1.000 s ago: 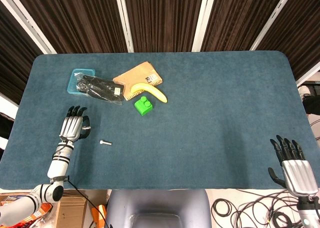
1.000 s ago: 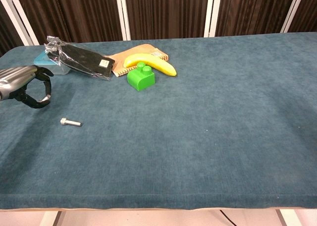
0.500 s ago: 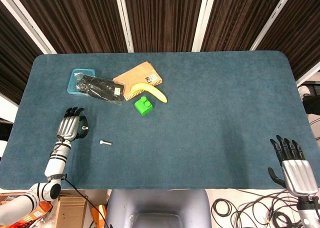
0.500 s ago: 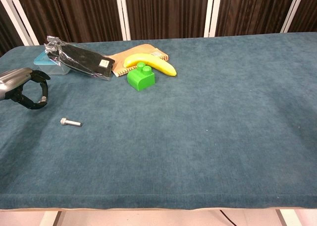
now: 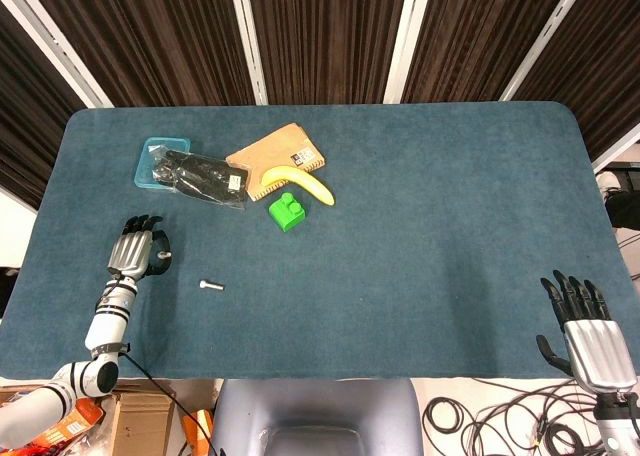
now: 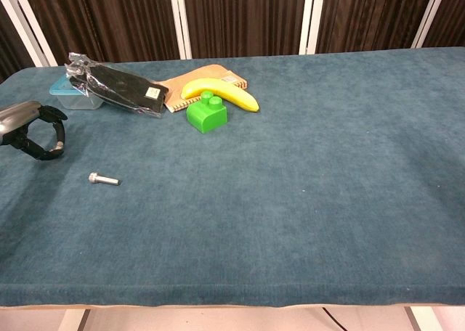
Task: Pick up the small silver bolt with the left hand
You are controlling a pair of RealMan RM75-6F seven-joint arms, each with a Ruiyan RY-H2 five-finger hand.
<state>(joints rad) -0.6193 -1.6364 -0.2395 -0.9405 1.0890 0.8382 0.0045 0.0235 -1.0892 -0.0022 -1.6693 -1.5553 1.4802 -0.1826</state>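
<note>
the wide teal felt-covered table [image 5: 420, 226] lay flat in front of me. my left hand [image 5: 130, 251] hung just over its near left part, fingers curled toward the thumb in a loose ring, holding nothing. my right hand [image 5: 590, 331] idled off the near right corner, fingers apart and empty. the small silver bolt [image 5: 209, 286] lay on its side on the felt, near my left hand but clear of it, toward the table's middle. to do this well, i judged i should slide across, come down over the shank, and pinch it thumb to fingertip; a bolt that small could roll away on a clumsy touch.
</note>
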